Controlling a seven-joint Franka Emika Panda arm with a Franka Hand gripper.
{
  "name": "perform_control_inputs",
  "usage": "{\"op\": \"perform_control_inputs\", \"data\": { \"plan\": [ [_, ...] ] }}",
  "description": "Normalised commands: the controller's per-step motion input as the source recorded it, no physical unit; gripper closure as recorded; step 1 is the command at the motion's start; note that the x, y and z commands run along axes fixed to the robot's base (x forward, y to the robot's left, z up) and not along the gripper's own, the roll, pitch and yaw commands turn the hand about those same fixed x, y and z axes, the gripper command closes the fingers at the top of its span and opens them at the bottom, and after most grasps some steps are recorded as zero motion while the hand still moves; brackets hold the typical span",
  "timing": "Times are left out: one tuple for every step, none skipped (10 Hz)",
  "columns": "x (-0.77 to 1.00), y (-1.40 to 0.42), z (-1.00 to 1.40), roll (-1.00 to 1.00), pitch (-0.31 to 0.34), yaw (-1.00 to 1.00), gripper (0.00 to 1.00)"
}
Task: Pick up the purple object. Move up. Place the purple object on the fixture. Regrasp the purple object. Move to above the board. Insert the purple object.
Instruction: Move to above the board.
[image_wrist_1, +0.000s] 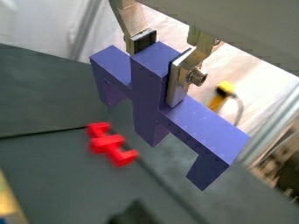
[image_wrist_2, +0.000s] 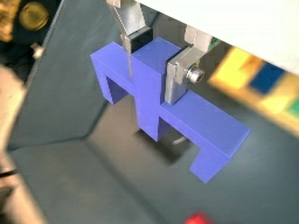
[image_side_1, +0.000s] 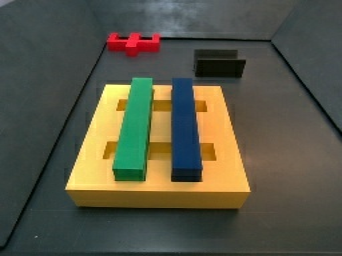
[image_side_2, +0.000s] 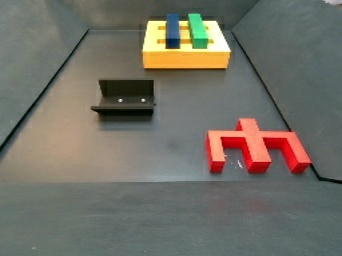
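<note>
In both wrist views my gripper (image_wrist_1: 160, 63) (image_wrist_2: 156, 61) is shut on the raised centre tab of the purple object (image_wrist_1: 176, 122) (image_wrist_2: 193, 122). The piece hangs well above the dark floor, its notched legs pointing down. One silver finger (image_wrist_1: 181, 77) presses one side of the tab and the dark pad (image_wrist_1: 142, 39) presses the other. Neither side view shows the gripper or the purple object. The black fixture (image_side_1: 221, 65) (image_side_2: 124, 98) stands on the floor with nothing in it. The yellow board (image_side_1: 160, 182) (image_side_2: 186, 58) carries a green bar (image_side_1: 134, 125) and a blue bar (image_side_1: 185, 125).
A red notched block (image_wrist_1: 111, 144) (image_side_1: 134, 42) (image_side_2: 257, 147) lies on the floor, below and to one side of the held piece in a wrist view. Dark walls enclose the floor. The board's colours (image_wrist_2: 251, 70) blur past the held piece in a wrist view.
</note>
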Motion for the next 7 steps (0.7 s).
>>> {"op": "perform_control_inputs", "data": {
  "plan": [
    [-1.14, -1.4, 0.28, -1.0, 0.086, -0.05, 1.0],
    [-1.14, -1.4, 0.28, -1.0, 0.09, -0.05, 1.0],
    [-0.42, -0.45, 0.09, -1.0, 0.079, -0.03, 1.0],
    [-0.21, -0.17, 0.02, -1.0, 0.077, -0.03, 1.0],
    [-0.05, -0.01, 0.01, -1.0, 0.088, -0.03, 1.0],
    [-0.08, -0.04, 0.03, -1.0, 0.066, -0.02, 1.0],
    [-0.09, 0.01, -0.01, -1.0, 0.036, -0.01, 1.0]
  ]
}}
